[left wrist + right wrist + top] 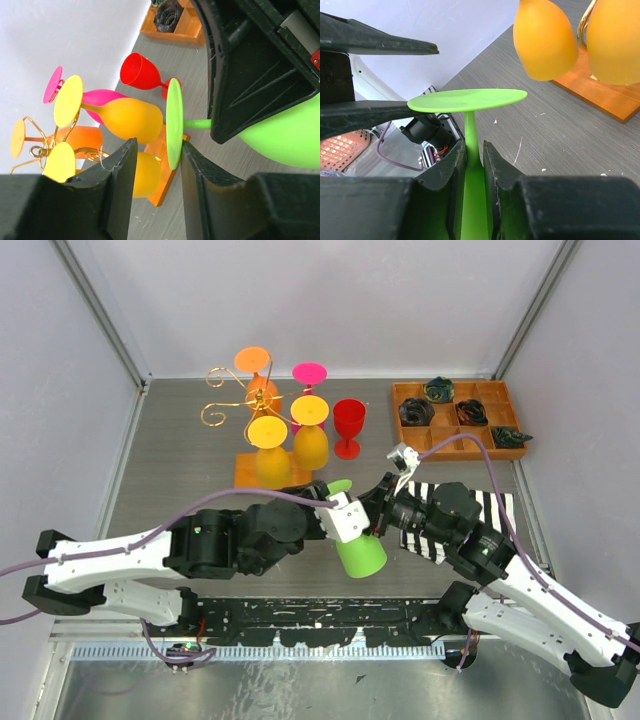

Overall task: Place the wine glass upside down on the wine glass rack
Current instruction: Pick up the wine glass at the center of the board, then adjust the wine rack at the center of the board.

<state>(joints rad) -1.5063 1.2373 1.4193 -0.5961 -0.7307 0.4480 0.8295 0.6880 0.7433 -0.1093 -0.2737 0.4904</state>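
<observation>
The green wine glass (362,554) hangs over the table in front of the rack, with its foot (174,122) toward the rack. My right gripper (474,147) is shut on its stem (471,131) just under the foot. My left gripper (157,145) is open; the foot's edge sits between its fingers, against the right finger (192,157) and apart from the other one. The wine glass rack (226,402) of gold wire on an orange wooden base (248,473) stands at the back left. Orange, pink and yellow glasses hang on it upside down.
A red glass (348,426) stands upright just right of the rack. A compartmented wooden tray (497,391) with dark items is at the back right. A black-and-white striped cloth (500,506) lies under the right arm. Grey walls close both sides.
</observation>
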